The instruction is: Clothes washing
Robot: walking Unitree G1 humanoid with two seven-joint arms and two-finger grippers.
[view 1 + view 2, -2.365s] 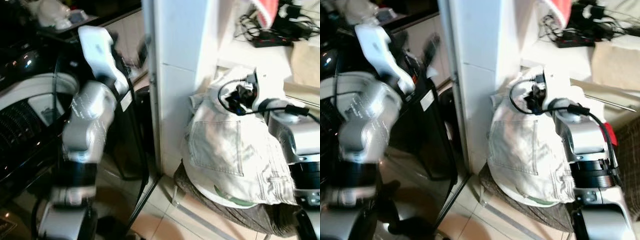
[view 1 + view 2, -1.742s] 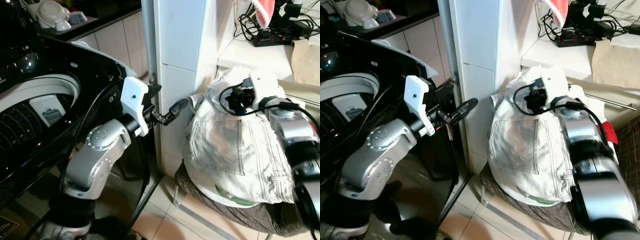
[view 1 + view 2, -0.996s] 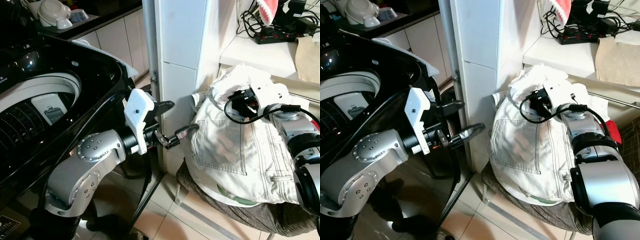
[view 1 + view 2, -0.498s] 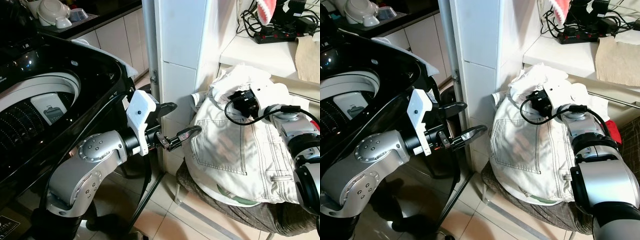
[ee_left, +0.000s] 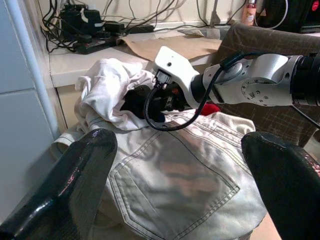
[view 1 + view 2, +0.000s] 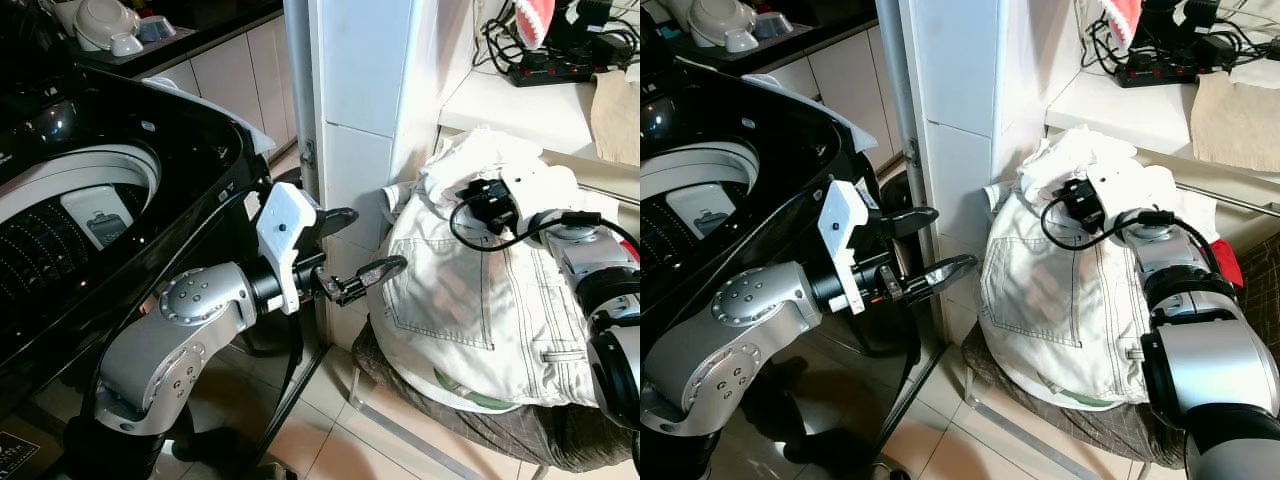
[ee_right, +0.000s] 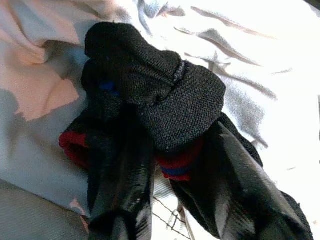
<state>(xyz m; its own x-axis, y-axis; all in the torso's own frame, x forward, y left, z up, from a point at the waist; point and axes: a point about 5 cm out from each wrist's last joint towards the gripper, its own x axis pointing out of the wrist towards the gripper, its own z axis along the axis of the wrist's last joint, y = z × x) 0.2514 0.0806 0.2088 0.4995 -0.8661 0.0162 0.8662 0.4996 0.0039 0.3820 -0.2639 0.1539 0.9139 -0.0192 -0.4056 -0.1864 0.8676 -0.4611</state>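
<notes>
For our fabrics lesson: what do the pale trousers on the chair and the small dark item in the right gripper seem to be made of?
Pale trousers: likely off-white denim, matte, judging by the dark-stitched seams and the patch pocket.

Dark item: probably a knitted sock, with a visible ribbed weave and red and blue bands. The right gripper has its fingers closed on it.

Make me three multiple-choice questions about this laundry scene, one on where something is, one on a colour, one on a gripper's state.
1. Where is the pale jeans pile?
A. inside the washing machine
B. on a chair beside the white pillar
C. on the floor

2. What colour is the sock at the right gripper?
A. black with red trim
B. all white
C. yellow

3. How does the left gripper stand?
A. shut on the jeans
B. open, holding nothing
C. shut on a sock

Answers: 1 B, the pile rests on the brown chair. 2 A, the right wrist view shows black knit with red edges. 3 B, its fingers are spread, short of the pile.
</notes>
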